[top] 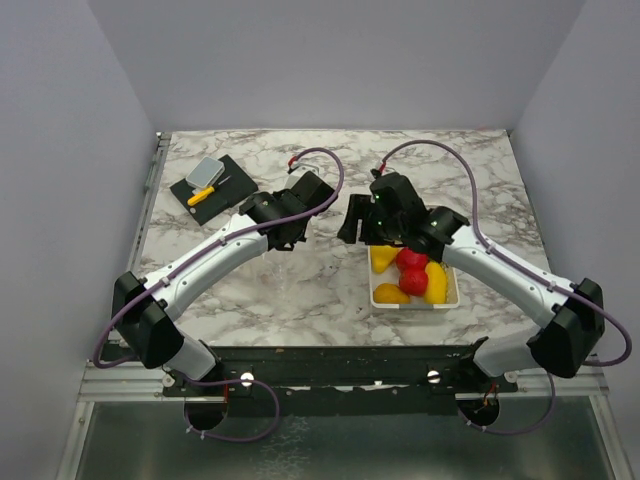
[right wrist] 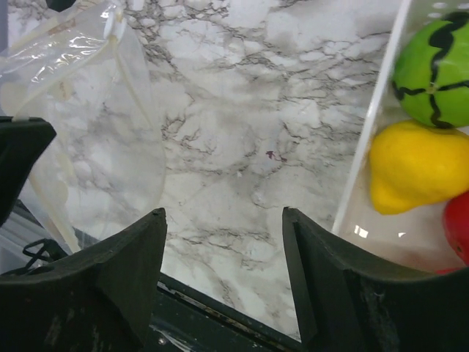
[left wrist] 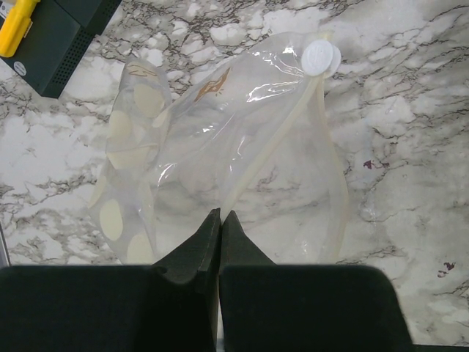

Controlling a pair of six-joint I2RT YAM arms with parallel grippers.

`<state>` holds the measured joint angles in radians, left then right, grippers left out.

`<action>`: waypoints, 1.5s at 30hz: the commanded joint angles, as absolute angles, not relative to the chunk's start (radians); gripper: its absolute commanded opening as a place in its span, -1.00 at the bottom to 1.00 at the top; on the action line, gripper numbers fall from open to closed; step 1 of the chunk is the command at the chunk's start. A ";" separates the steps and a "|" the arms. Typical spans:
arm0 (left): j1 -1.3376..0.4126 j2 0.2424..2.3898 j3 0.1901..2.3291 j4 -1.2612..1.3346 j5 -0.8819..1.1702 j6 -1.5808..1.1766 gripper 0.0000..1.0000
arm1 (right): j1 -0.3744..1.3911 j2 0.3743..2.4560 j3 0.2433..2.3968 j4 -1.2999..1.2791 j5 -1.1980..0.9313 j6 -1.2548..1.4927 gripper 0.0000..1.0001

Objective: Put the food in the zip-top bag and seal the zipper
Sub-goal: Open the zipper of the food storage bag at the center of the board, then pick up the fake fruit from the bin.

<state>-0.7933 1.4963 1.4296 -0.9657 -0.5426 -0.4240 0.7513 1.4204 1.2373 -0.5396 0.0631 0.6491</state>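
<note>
The clear zip-top bag [left wrist: 220, 132] hangs loosely over the marble, its zipper [left wrist: 278, 125] running from a white slider [left wrist: 320, 57] down to my left gripper [left wrist: 220, 214], which is shut on the bag's edge. From above the bag [top: 285, 270] droops under the left gripper [top: 288, 235]. My right gripper [right wrist: 223, 213] is open with only bare marble between its fingers, and sits between the bag [right wrist: 80, 125] and the white tray [right wrist: 370, 132]. The food lies in the tray: a green piece [right wrist: 432, 66], some yellow ones [right wrist: 414, 165] and two red ones [right wrist: 458, 224].
A black block [top: 212, 187] carrying a yellow tool and a grey pad sits at the back left, also seen as a dark box [left wrist: 62, 37] in the left wrist view. The tray [top: 415, 306] stands right of centre, near the front rail.
</note>
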 commanded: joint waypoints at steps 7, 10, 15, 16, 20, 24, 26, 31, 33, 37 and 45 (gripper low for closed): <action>-0.791 1.494 1.444 -0.945 -0.544 -0.406 -1.00 | 0.750 1.268 1.124 -0.766 0.291 0.673 0.49; -0.791 1.496 1.442 -0.938 -0.535 -0.406 -1.00 | 0.749 1.241 1.112 -0.837 0.350 0.696 0.52; -0.791 1.494 1.442 -0.933 -0.527 -0.403 -1.00 | 0.749 1.185 1.080 -0.930 0.427 0.747 0.60; -0.791 1.495 1.442 -0.932 -0.524 -0.402 -1.00 | 0.748 1.180 1.076 -0.954 0.446 0.763 0.62; -0.791 1.491 1.436 -0.924 -0.521 -0.400 -1.00 | 0.747 1.173 1.050 -1.049 0.510 0.850 0.73; -0.791 1.487 1.430 -0.918 -0.517 -0.397 -1.00 | 0.746 1.149 0.996 -1.054 0.513 0.908 0.86; -0.791 1.489 1.428 -0.916 -0.514 -0.392 -1.00 | 0.746 1.143 0.974 -1.042 0.501 0.928 0.92; -0.792 1.485 1.424 -0.912 -0.510 -0.390 -1.00 | 0.733 1.151 0.931 -0.993 0.471 0.936 1.00; -0.791 1.482 1.421 -0.910 -0.507 -0.390 -1.00 | 0.722 1.164 0.919 -0.969 0.459 0.936 1.00; -0.791 1.480 1.418 -0.909 -0.505 -0.388 -1.00 | 0.687 1.175 0.887 -0.913 0.429 0.935 1.00; -0.791 1.480 1.411 -0.906 -0.505 -0.388 -1.00 | 0.645 1.198 0.851 -0.810 0.357 0.914 0.93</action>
